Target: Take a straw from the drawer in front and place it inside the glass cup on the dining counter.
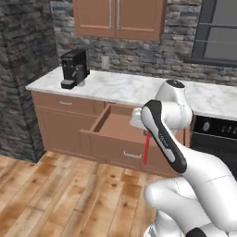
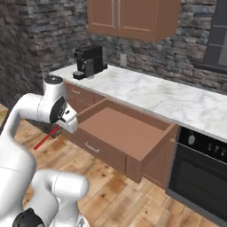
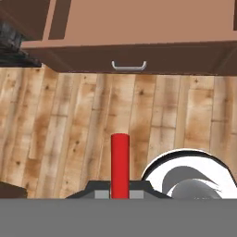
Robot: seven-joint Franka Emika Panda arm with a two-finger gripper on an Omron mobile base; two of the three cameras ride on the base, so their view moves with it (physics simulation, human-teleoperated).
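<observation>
Coffee machine stands at far left of the marble table, under wooden wall cabinets. Below the table edge the drawer is pulled out wide, silver bar handle on its front. Nearer, over the plank floor, the tool is clenched on the straw. The straw lies red and near level in the hand, just in front of the drawer front. Black oven at right.
</observation>
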